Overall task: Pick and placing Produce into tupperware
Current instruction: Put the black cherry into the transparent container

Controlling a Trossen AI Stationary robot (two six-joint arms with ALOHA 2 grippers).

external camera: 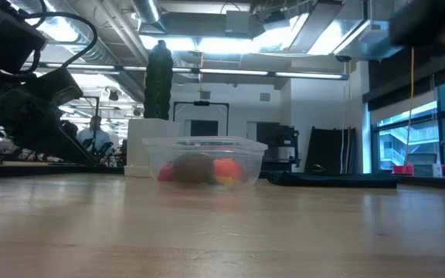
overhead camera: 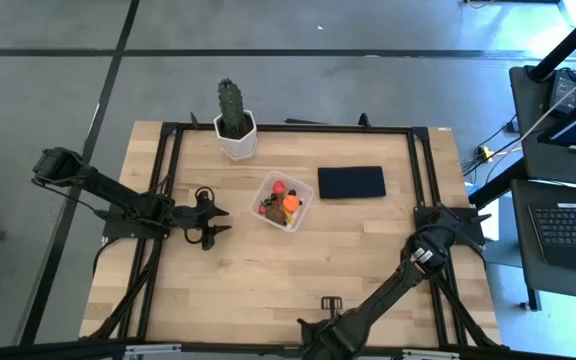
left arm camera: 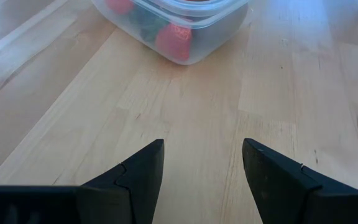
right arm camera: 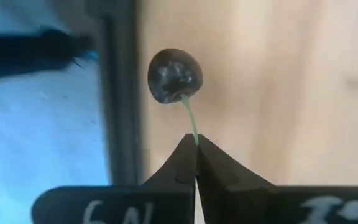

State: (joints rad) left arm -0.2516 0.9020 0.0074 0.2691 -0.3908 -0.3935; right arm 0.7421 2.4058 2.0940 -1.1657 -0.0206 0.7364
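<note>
High view: tupperware (overhead camera: 284,201) sits just below frame centre on the wooden surface (overhead camera: 268,270), holding red and orange produce (overhead camera: 286,203). Cactus (overhead camera: 232,110) in white pot (overhead camera: 236,140) above-left of it; dark navy rectangle (overhead camera: 351,183) just to its right. Left pincer (overhead camera: 213,217) left of the tupperware, fingers spread wide, holding nothing. Right pincer (overhead camera: 460,222) at the near edge of the surface.

Low view: tupperware (external camera: 204,160) mid-frame, brown lump (external camera: 193,169) and red pieces inside.

Left wrist view: pincer (left arm camera: 202,163) wide apart above bare wood, tupperware (left arm camera: 179,25) at frame top.

Right wrist view: pincer (right arm camera: 196,155) pinched closed on the thin green stem of a dark cherry (right arm camera: 174,76), which sits above the fingertips in frame.
</note>
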